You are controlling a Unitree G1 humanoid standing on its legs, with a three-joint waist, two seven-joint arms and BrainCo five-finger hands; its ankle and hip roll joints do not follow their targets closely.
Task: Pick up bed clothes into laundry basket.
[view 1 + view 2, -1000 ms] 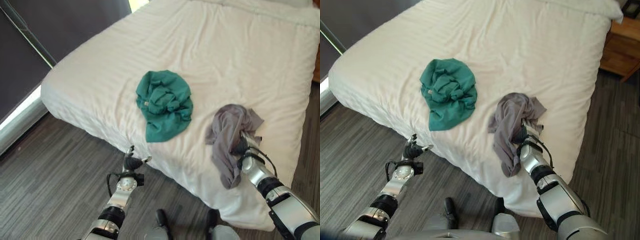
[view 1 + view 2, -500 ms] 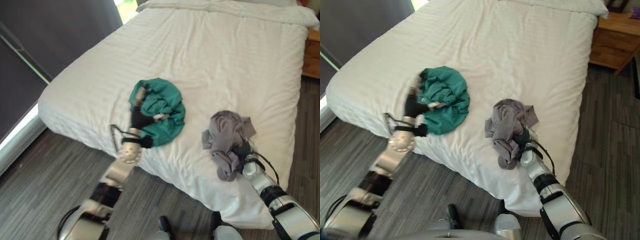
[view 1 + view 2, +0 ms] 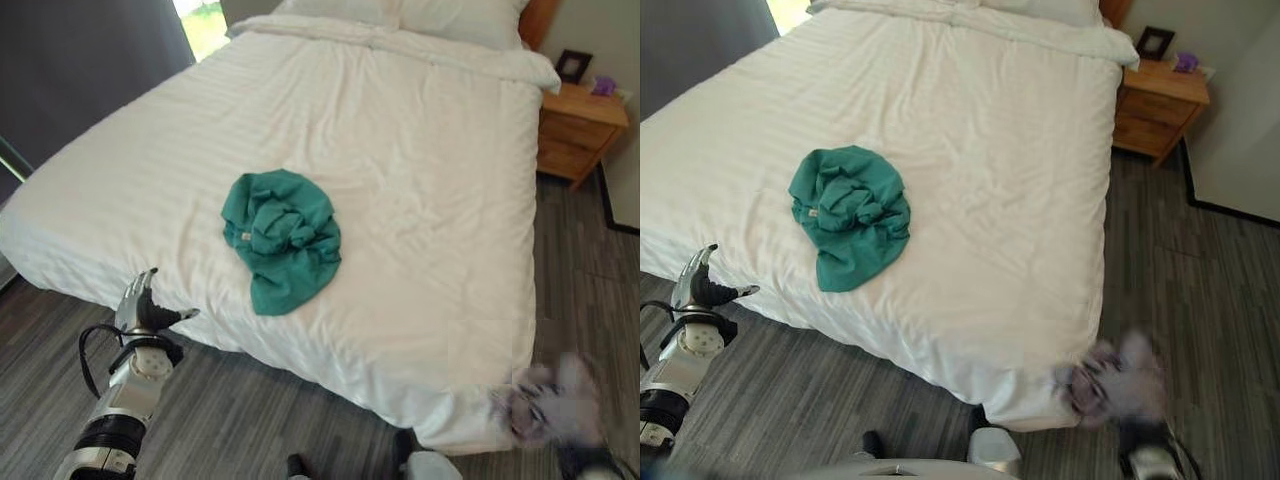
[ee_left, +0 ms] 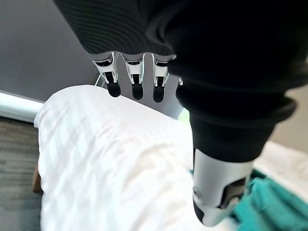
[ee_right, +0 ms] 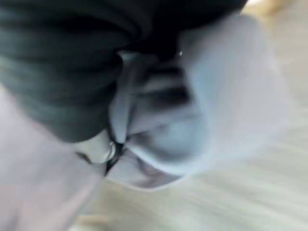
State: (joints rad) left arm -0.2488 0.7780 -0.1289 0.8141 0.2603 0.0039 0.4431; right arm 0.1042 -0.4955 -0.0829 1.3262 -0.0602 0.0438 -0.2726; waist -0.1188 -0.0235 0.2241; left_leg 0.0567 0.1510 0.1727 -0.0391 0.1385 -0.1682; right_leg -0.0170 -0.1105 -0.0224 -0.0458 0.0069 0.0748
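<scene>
The right hand [image 5: 72, 82] is closed around the grey cloth [image 3: 1118, 378] — the bundle hangs off the bed's near corner, above the floor [image 3: 1200, 290]. The left hand [image 3: 139, 303] is free and holds nothing; its fingers [image 4: 137, 79] are straight, just beside the near edge of the white bed [image 3: 420, 180]. A green cloth [image 3: 282, 236] lies crumpled on the bed. A wooden nightstand [image 3: 1160, 105] stands at the far side.

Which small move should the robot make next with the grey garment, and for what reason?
Probably carry it on toward a laundry basket. The grey garment is bunched in the right hand, off the bed beside its corner. The green garment lies on the bed, and the left hand is open, holding nothing.
</scene>
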